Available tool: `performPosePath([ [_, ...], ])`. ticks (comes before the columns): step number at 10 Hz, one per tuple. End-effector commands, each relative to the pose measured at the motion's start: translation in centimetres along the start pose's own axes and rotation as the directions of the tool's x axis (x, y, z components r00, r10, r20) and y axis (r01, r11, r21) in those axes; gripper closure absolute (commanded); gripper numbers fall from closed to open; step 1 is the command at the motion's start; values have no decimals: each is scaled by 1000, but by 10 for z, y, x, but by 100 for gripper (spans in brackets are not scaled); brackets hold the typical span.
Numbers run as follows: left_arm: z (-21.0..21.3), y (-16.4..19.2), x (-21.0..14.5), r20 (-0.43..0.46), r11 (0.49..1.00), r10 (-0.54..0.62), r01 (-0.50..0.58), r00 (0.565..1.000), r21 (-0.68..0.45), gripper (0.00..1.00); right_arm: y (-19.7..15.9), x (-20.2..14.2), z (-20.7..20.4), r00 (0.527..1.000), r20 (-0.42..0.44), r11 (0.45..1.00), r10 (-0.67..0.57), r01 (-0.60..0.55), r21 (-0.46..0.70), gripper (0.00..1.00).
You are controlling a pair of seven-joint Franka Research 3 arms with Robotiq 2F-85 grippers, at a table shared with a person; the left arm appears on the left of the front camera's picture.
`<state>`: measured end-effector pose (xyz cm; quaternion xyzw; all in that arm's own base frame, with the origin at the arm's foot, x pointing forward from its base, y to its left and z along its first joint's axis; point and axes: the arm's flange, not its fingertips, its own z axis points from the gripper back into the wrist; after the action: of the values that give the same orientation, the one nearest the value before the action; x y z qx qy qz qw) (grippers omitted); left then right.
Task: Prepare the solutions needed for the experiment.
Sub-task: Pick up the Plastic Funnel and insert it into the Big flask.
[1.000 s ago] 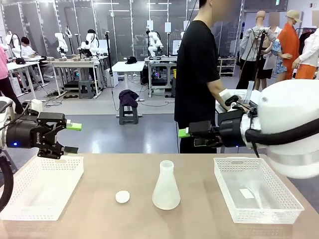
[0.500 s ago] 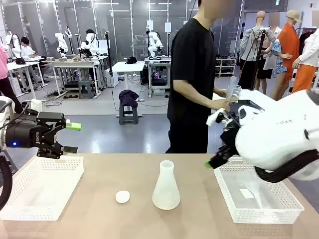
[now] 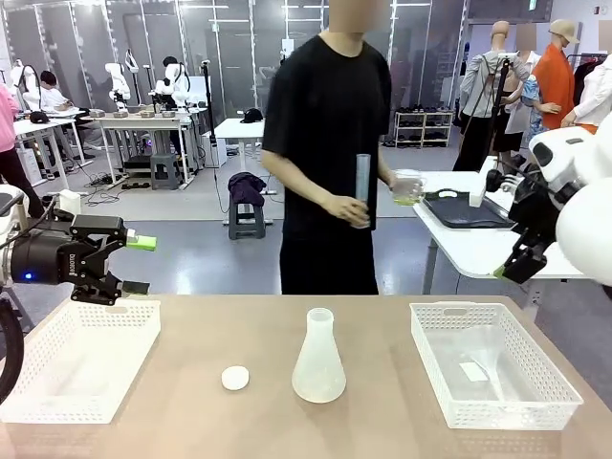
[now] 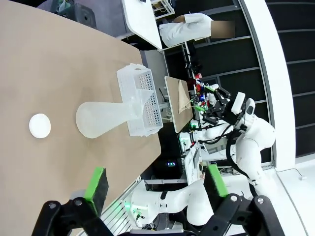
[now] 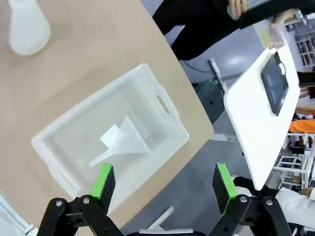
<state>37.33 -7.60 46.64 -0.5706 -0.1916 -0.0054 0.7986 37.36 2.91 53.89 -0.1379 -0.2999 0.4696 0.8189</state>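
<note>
A translucent whitish conical flask (image 3: pixel 318 357) stands mid-table; whether it holds any of the solutions I cannot tell. The flask (image 4: pixel 106 118) lies ahead of my open left gripper (image 4: pixel 155 184), which hovers (image 3: pixel 137 264) above the left basket with nothing between its fingers. Off the table's right side, my right gripper (image 3: pixel 512 268) hangs open and pointing down; in its wrist view it (image 5: pixel 165 184) looks onto the right basket and the flask (image 5: pixel 27 27). Across the table the person holds a tall graduated cylinder (image 3: pixel 361 186) and a beaker (image 3: pixel 408 187) of pale yellow-green liquid.
A white round cap (image 3: pixel 235 379) lies left of the flask. A white basket (image 3: pixel 57 406) sits at the left; another basket (image 3: pixel 449 308) at the right holds a clear funnel (image 5: pixel 125 137). A side table with a black tray (image 3: pixel 464 210) stands behind right.
My right arm has swung from the table's middle out to the right and pointed its gripper down. The person has turned to the table with cylinder and beaker. The left arm is still.
</note>
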Motion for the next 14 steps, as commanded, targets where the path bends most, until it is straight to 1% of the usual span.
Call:
performPosePath([
  [1,-2,-3,0,7,1000,12,-12,1000,-25,0,0,-2,-16,1000,18,1000,-24,24,-11,0],
  [6,-2,-3,0,7,1000,12,-12,1000,-25,0,0,-2,-16,1000,18,1000,-24,24,-11,0],
  [7,-2,-3,0,7,1000,12,-12,1000,-25,0,-3,-1,-13,1000,6,1000,-8,8,-2,0],
  [8,-2,-3,0,7,1000,12,-12,1000,-25,0,-12,0,-25,997,-24,995,68,-66,71,0],
  [9,-2,-3,0,7,1000,12,-12,1000,-25,0,-23,-2,-37,994,-50,988,96,-89,124,0],
  [10,-2,-3,0,7,1000,12,-12,1000,-25,0,-33,-6,-52,985,-50,975,164,-154,159,0],
  [11,-2,-3,0,7,1000,12,-12,1000,-25,0,-42,-8,-68,976,-34,957,213,-202,207,0],
  [12,-2,-3,0,7,1000,12,-12,1000,-25,0,-47,-10,-78,968,-43,940,246,-227,254,0],
  [14,-2,-3,0,7,1000,12,-12,1000,-25,0,-56,-13,-108,938,22,887,346,-334,318,0],
])
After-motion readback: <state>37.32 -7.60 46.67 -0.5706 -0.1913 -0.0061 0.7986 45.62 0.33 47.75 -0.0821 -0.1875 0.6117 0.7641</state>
